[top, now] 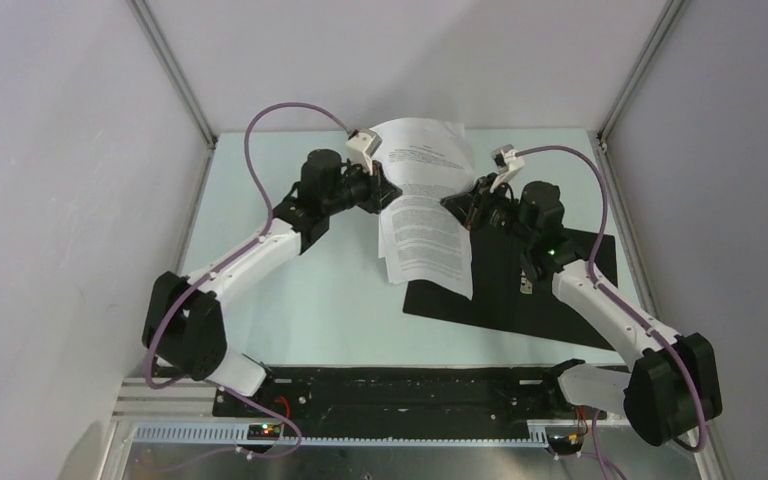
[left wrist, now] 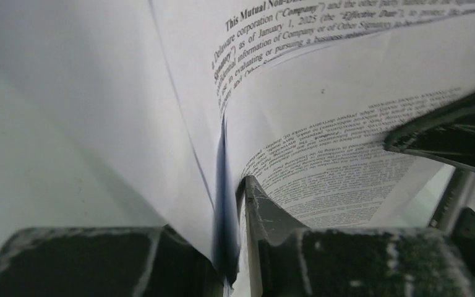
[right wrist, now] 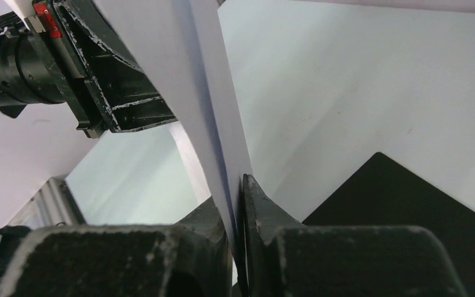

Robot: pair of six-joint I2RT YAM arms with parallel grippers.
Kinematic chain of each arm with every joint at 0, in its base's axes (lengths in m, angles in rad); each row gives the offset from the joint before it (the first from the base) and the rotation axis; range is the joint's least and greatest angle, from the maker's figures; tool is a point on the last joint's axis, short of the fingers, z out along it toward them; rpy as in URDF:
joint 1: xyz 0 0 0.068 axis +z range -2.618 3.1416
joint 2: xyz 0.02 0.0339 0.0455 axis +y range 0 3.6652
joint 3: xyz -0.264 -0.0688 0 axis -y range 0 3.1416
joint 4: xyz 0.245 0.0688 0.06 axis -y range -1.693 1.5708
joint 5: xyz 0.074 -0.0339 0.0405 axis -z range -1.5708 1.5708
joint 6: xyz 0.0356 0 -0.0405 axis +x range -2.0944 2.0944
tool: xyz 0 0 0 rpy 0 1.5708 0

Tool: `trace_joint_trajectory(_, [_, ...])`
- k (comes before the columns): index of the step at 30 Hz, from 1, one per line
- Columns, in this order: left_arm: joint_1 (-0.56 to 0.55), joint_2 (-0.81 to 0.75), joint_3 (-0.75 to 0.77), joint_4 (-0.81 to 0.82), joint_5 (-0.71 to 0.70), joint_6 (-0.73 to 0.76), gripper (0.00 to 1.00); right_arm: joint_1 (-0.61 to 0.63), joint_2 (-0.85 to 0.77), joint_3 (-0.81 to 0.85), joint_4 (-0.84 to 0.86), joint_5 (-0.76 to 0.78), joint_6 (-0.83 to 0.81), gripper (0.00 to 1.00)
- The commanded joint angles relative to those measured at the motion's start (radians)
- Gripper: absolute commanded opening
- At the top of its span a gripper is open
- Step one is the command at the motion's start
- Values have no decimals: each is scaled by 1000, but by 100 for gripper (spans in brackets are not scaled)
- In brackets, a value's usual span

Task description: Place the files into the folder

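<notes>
Where the two arms meet over the far half of the table (top: 290,290), the paper sheets (top: 425,170) are held up between them, clear of the surface along their upper part. The left gripper (top: 378,190) is clamped on the left edge of the paper sheets. In the left wrist view its fingers (left wrist: 266,210) are pressed together with the paper edge running down between them, and dense black print is readable on the faces above. The right gripper (top: 468,207) is clamped on the opposite edge. In the right wrist view its fingertips (right wrist: 256,204) pinch the thin white stack with no gap showing. The sheets bow between the two grips and are slightly fanned, so that more than one lower corner shows in the top view. The folder (top: 500,300) lies open and flat on the right side of the table, black inside facing up, partly under the right arm. The lower end of the sheets overlaps the folder's left edge in the top view; whether paper and folder touch there cannot be told. The folder's black corner (right wrist: 408,210) also appears below the right gripper. Purple cables (top: 255,170) loop from both wrists.
</notes>
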Motion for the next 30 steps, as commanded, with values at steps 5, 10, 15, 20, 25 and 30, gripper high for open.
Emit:
trace_joint_trajectory(5, [-49, 63, -2, 124, -183, 38, 19, 0, 45, -78, 186, 99, -38, 27])
trace_joint_trajectory(10, [-66, 46, -42, 138, -193, 19, 23, -3, 30, -121, 204, 98, -18, 37])
trace_joint_trajectory(15, [-83, 3, -105, 156, -194, 11, 31, -6, -7, -166, 205, 107, -10, 41])
trace_joint_trajectory(20, [-109, -56, -170, 181, -210, 8, 37, -8, -50, -200, 210, 112, 3, 45])
trace_joint_trajectory(25, [-145, -83, -205, 210, -243, 15, 45, 0, -95, -264, 243, 120, 8, 46])
trace_joint_trajectory(30, [-181, -97, -252, 248, -291, -3, 47, 0, -122, -336, 309, 118, 21, 47])
